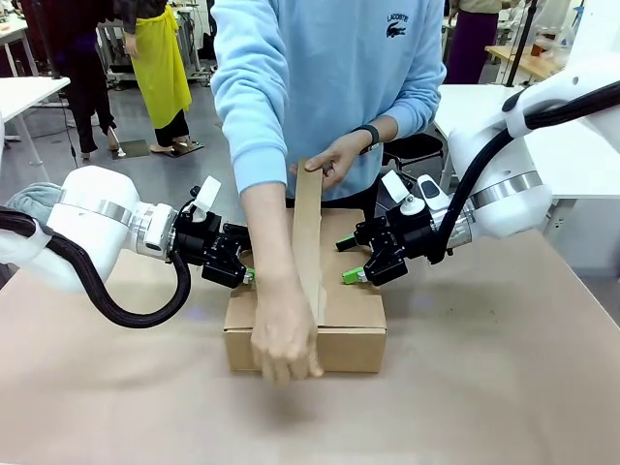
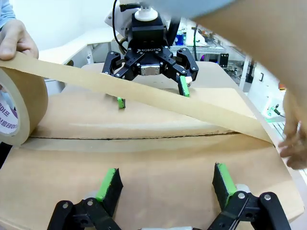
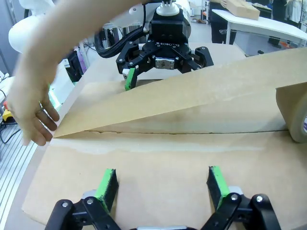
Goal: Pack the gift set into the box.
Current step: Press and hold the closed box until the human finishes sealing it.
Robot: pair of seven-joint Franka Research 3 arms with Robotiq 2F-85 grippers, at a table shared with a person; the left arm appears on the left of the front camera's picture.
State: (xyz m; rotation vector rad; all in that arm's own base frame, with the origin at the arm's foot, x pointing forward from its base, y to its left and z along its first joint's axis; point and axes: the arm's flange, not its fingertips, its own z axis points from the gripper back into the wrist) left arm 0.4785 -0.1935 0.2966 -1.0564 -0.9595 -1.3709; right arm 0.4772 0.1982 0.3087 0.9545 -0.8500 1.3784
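Both grippers, left [image 1: 244, 274] and right [image 1: 351, 260], press spread, empty jaws on the closed box [image 1: 349, 310] while a person's hand [image 1: 284, 339] stretches tape [image 1: 308, 232] along its seam.

Legible text: "LACOSTE" with crocodile logo on the person's light blue sweatshirt [image 1: 396, 26]; "ROBOTIQ" on the right gripper [image 2: 151, 91] and left gripper [image 3: 165, 79] bodies.

A robotics lab or workshop is hosting this session; behind the brown work table [image 1: 504, 387], white benches [image 1: 24, 95] are standing on a grey floor; beyond the table, people are standing among benches, one wearing a yellow apron [image 1: 163, 60]; a black chair [image 1: 417, 150] is sitting just past the table's far edge.
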